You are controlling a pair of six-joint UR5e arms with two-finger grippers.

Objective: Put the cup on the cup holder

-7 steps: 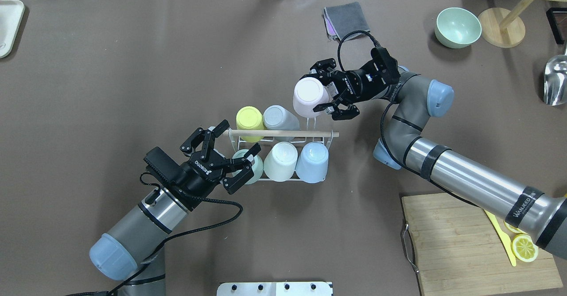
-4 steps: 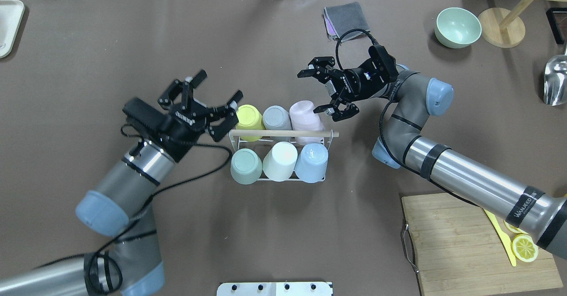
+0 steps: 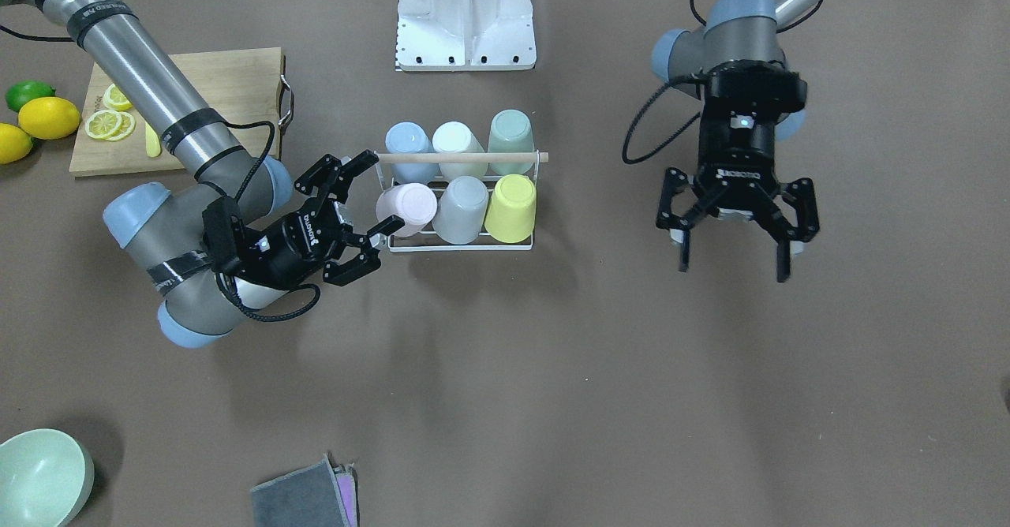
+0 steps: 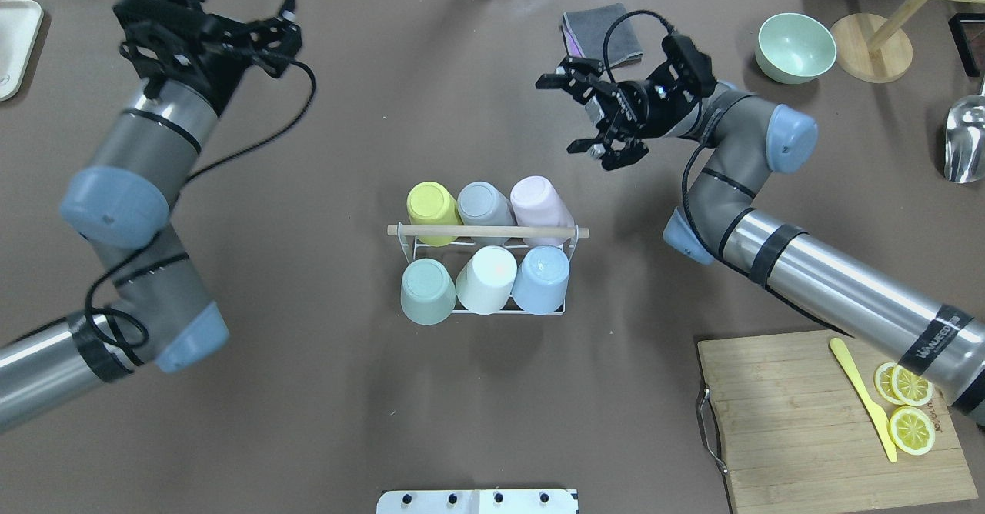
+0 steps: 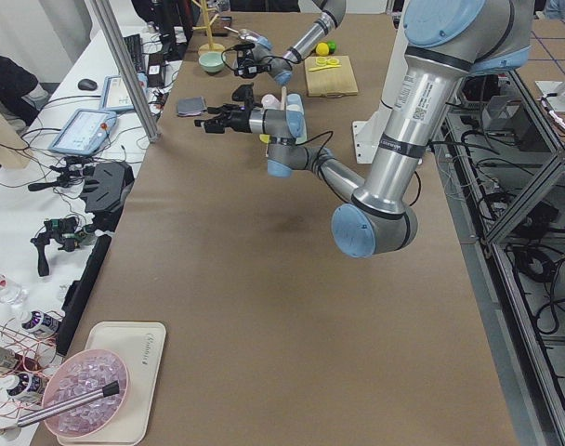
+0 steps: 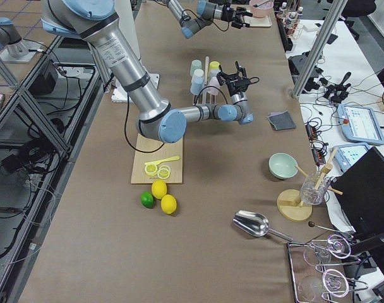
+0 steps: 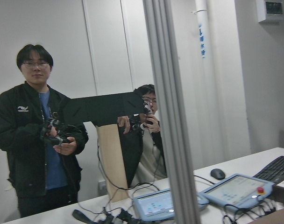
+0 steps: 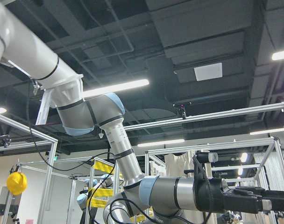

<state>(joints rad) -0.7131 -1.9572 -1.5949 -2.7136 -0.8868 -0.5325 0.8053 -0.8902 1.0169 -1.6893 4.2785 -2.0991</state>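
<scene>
The cup holder [image 4: 485,231] is a white wire rack with a wooden rod handle, standing mid-table; it also shows in the front view [image 3: 458,158]. Several upturned cups sit on it. The pink cup [image 4: 535,200] is at the right end of the far row, beside the grey and yellow cups, and shows in the front view too [image 3: 404,205]. My right gripper [image 4: 568,114] is open and empty, beyond and to the right of the rack. In the front view it [image 3: 379,192] looks close to the pink cup. My left gripper [image 4: 242,10] is open and empty, raised at the far left; in the front view it [image 3: 732,263] hangs well clear of the rack.
A wooden cutting board [image 4: 777,391] with lemon slices and a yellow knife lies at the near right. A green bowl [image 4: 795,46], a wooden stand [image 4: 869,48], a metal scoop [image 4: 966,137] and a grey cloth [image 4: 600,33] are far right. A white tray [image 4: 15,45] is far left.
My right gripper let the pink cup down onto the rack's far row, opened, and drew back toward the far right. My left arm swung from beside the rack to the far left.
</scene>
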